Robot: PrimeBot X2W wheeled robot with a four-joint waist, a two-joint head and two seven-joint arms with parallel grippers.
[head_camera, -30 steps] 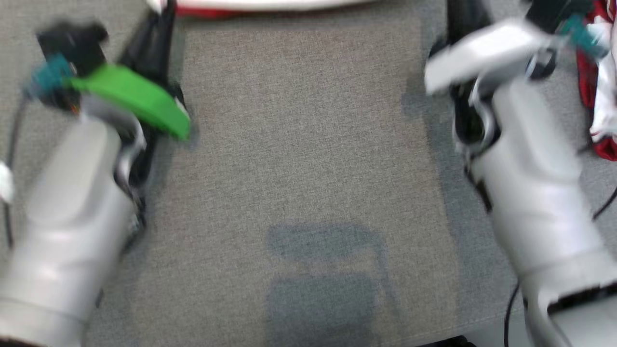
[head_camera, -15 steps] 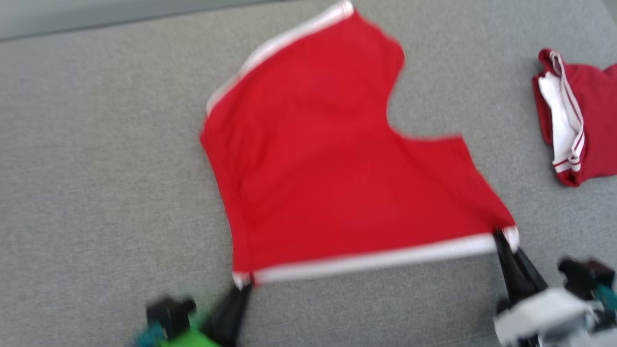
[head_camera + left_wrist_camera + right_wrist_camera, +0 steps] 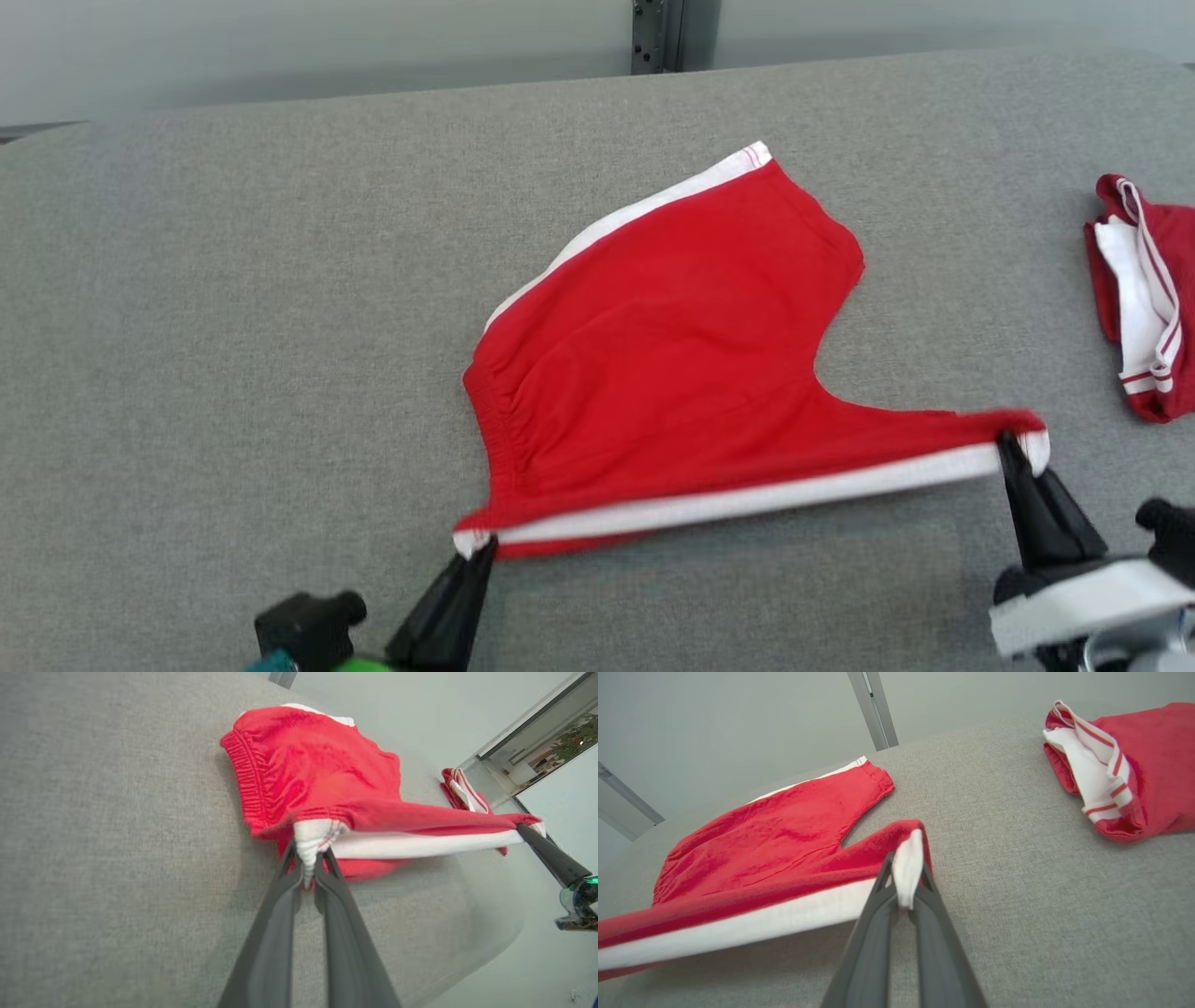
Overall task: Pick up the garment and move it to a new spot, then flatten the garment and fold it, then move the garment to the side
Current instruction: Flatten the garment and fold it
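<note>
The garment (image 3: 672, 373) is a pair of red shorts with white side stripes, lying on the grey table (image 3: 233, 327) with its near edge lifted and stretched taut. My left gripper (image 3: 478, 544) is shut on the near left corner of that white-striped edge; the left wrist view shows the bunched white cloth of the garment (image 3: 308, 788) pinched in my left gripper (image 3: 308, 858). My right gripper (image 3: 1013, 448) is shut on the near right corner, and the right wrist view shows the garment (image 3: 775, 835) held in my right gripper (image 3: 903, 882) by a fold of white stripe.
A second red and white garment (image 3: 1144, 289) lies folded at the table's right edge, also seen as a bundle (image 3: 1120, 765) in the right wrist view. A wall with a metal post (image 3: 658, 37) stands behind the table's far edge.
The head camera has tilted up from the near table to the garment. Both grippers stay shut on the near corners, and the stretched edge has been lifted and carried toward the far side, bunching the waistband side.
</note>
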